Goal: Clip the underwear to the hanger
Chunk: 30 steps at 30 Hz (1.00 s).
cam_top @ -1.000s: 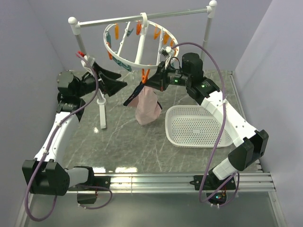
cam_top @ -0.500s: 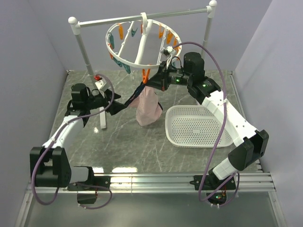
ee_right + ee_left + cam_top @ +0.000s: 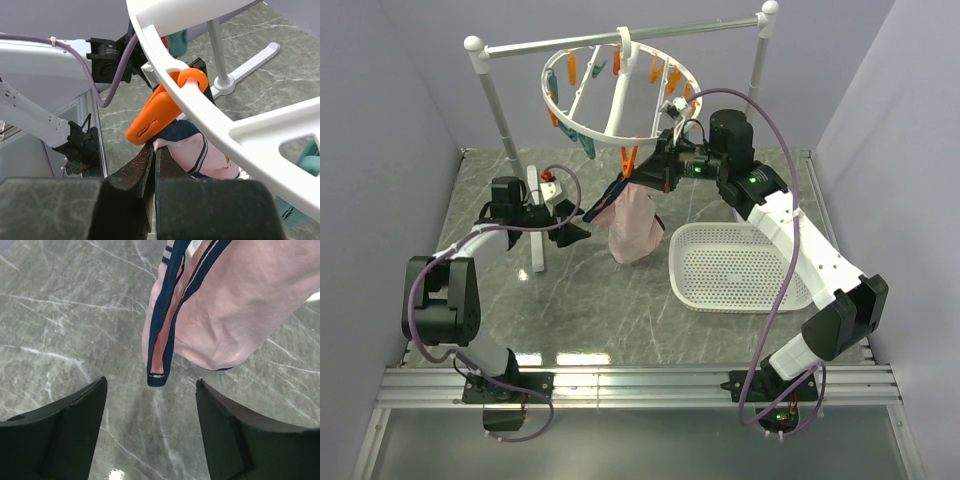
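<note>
Grey marble tabletop (image 3: 620,300); lilac walls (image 3: 410,90); left fingers (image 3: 65,425) apart, empty; right fingers (image 3: 130,185) pinching underwear (image 3: 632,225)

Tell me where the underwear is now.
In the top view the underwear hangs mid-table from the right gripper, under an orange clip, left of the white basket.

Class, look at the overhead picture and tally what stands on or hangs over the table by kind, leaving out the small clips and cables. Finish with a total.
robot arms: 2, the left arm and the right arm
underwear: 1
hanger: 1
rail stand: 1
basket: 1
total: 6
</note>
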Tool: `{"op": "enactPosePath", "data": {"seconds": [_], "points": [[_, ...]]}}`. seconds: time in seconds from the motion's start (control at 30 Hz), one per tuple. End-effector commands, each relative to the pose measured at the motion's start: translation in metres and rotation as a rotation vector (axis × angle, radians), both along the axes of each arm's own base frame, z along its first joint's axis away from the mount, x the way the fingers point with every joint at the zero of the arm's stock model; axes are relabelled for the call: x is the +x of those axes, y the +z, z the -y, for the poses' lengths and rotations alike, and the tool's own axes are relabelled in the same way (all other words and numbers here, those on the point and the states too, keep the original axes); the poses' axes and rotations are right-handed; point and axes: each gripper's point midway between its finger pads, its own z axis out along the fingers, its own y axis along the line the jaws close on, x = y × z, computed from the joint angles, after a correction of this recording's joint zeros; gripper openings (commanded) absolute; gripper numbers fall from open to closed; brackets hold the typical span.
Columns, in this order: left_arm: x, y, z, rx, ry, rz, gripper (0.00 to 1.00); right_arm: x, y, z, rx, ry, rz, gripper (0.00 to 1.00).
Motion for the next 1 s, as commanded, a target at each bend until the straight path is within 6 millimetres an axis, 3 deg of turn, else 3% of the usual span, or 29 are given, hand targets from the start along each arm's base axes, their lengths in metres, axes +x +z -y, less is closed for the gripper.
{"op": "enactPosePath", "data": {"seconds": [0.0,0.13,0.27,0.37,0.4,0.47,0.53,0.67,0.77,0.97], "points": [[0.004,0.025,0.008,-0.024,-0.088,0.131,0.75,-0.002,0.032,0.005,0.039,0.007,0.082,0.0],[0.006,0.033,0.011,-0.04,-0.085,0.152,0.65,-0.002,0.031,0.005,0.037,0.009,0.078,0.0],[0.006,0.039,0.015,-0.05,-0.086,0.157,0.32,-0.002,0.031,0.005,0.036,0.009,0.072,0.0],[-0.001,0.033,0.015,-0.026,-0.113,0.12,0.12,-0.001,0.031,0.007,0.033,0.0,0.073,0.0],[-0.001,0.036,0.015,-0.016,-0.119,0.132,0.09,0.001,0.028,0.009,0.028,-0.006,0.065,0.0],[-0.008,0.038,0.012,0.004,-0.119,0.136,0.04,0.003,0.026,0.012,0.023,-0.016,0.064,0.0],[-0.012,0.043,0.01,0.009,-0.102,0.126,0.01,0.005,0.02,0.016,0.01,-0.027,0.056,0.06],[-0.026,0.071,0.005,0.016,-0.06,0.149,0.0,0.006,0.013,0.025,-0.01,-0.05,0.071,0.27],[-0.037,0.086,0.001,0.03,-0.03,0.153,0.0,0.007,0.008,0.031,-0.026,-0.065,0.079,0.37],[-0.052,0.114,-0.005,0.042,0.04,0.148,0.0,0.009,-0.001,0.043,-0.055,-0.098,0.096,0.46]]}}
